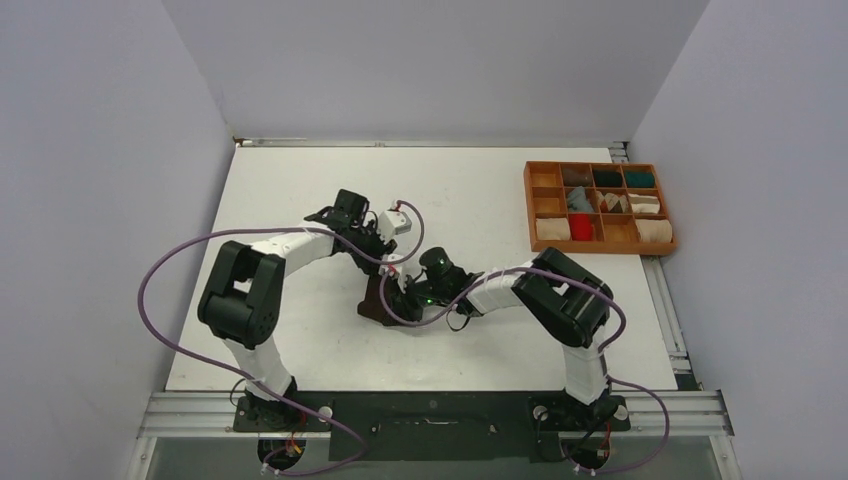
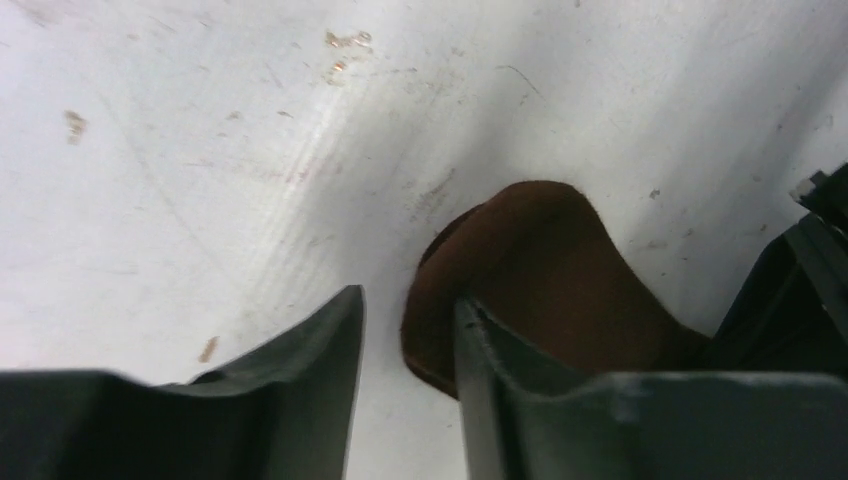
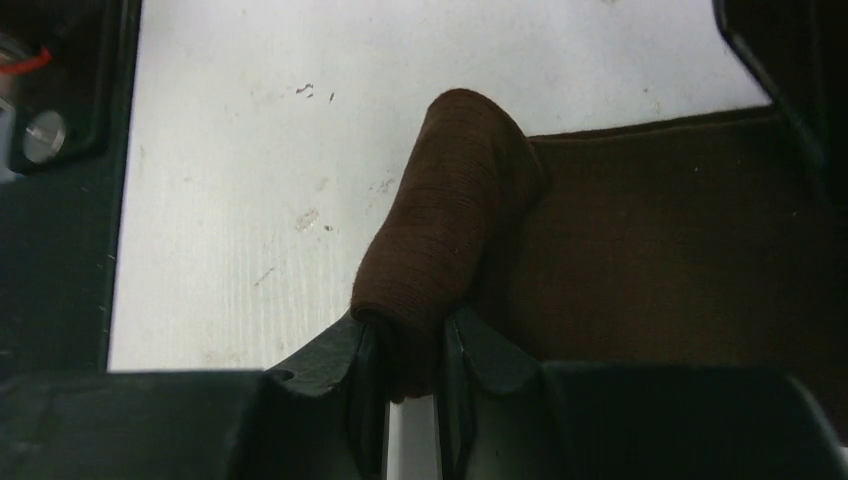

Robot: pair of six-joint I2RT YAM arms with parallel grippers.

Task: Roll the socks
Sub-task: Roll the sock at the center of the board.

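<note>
A dark brown sock [image 1: 376, 303] lies on the white table between the two arms. Its near end is rolled into a short tube [image 3: 450, 210], and the rest lies flat [image 3: 680, 250]. My right gripper [image 3: 408, 325] is shut on the end of that roll, and in the top view [image 1: 412, 293] it sits right of the sock. My left gripper [image 2: 408, 297] is open, with the sock's edge between its fingers. Its right finger [image 2: 480, 370] is over the sock. No pale-striped cuff shows. No grey or red sock lies loose on the table.
A wooden compartment tray [image 1: 600, 249] stands at the back right. It holds rolled bundles, among them a red one [image 1: 582, 227], a grey one [image 1: 578, 198] and a teal one [image 1: 638, 179]. Purple cables loop round both arms.
</note>
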